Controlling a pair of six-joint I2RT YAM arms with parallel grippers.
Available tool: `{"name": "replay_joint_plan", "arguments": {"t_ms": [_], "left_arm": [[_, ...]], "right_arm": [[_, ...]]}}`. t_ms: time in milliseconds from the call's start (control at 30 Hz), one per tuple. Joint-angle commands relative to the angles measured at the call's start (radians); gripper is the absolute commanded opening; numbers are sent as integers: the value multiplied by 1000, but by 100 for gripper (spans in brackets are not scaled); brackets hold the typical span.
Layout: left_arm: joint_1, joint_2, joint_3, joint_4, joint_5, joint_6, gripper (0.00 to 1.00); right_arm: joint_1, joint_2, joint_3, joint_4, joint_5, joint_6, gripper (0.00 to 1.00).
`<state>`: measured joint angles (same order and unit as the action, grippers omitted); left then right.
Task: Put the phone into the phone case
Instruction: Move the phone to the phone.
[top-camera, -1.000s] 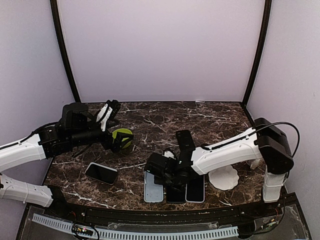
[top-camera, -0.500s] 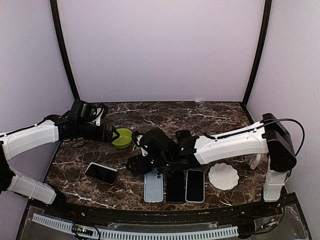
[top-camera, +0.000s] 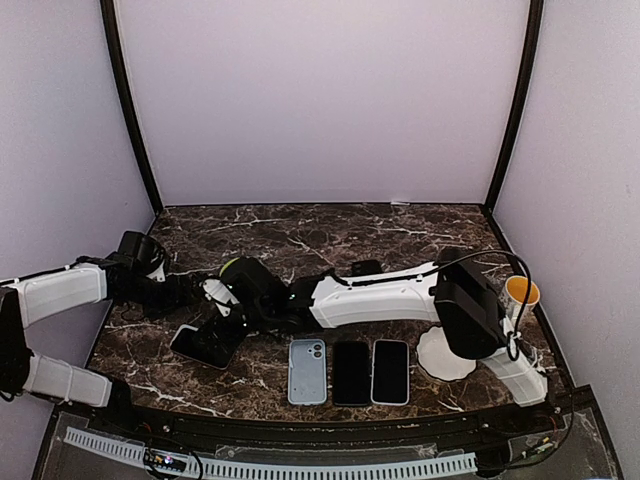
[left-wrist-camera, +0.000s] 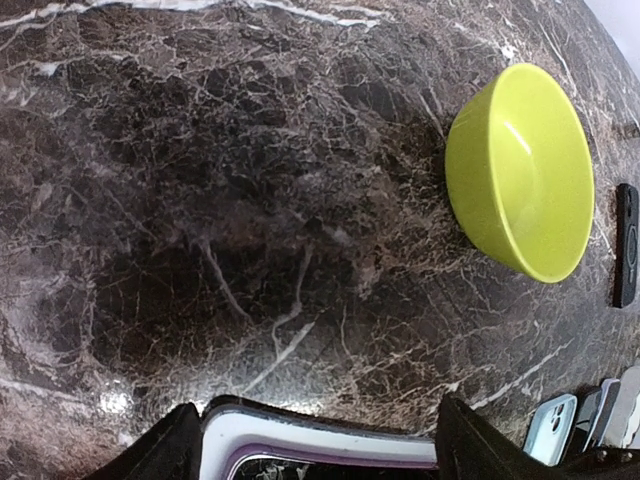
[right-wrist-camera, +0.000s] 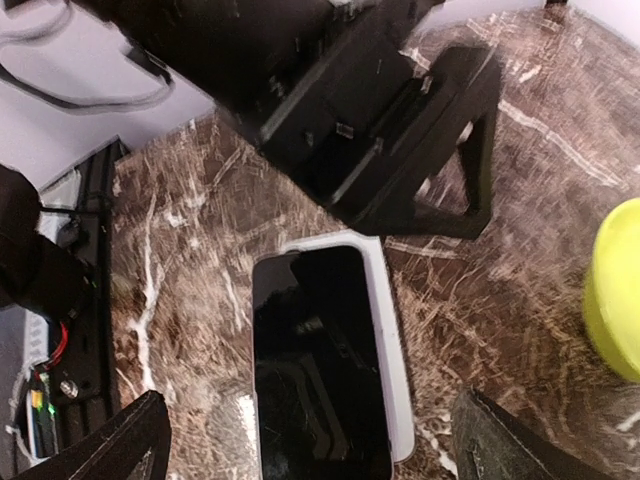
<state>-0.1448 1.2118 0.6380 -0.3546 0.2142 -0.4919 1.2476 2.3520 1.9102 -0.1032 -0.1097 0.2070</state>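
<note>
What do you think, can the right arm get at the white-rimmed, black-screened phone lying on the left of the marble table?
Probably yes: the right gripper hangs open directly over the white-rimmed phone, with nothing between them. Only the left gripper, at one short end, crowds it.

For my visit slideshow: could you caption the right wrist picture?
Open right gripper hovers over a pale-edged phone on the marble table, left gripper at its far end.
</note>
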Motion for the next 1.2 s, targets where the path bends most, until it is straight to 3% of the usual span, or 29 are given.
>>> {"name": "replay_joint_plan", "arguments": {"t_ms": [0, 233, 700, 933, 1167], "left_arm": [[14, 9, -16, -40, 15, -1, 80], [14, -39, -98, -66, 11, -46, 71], [11, -109, -193, -24, 13, -165, 43], [-30, -92, -229, 21, 53, -182, 35], [-144, -61, -206, 29, 9, -165, 35]], "right_arm": [[12, 50, 80, -38, -21, -20, 98], [19, 128, 104, -24, 1, -27, 98], [42, 174, 109, -36, 61, -81, 99], [50, 160, 91, -82, 106, -119, 98], [52, 54, -64, -99, 164, -133, 98]]}}
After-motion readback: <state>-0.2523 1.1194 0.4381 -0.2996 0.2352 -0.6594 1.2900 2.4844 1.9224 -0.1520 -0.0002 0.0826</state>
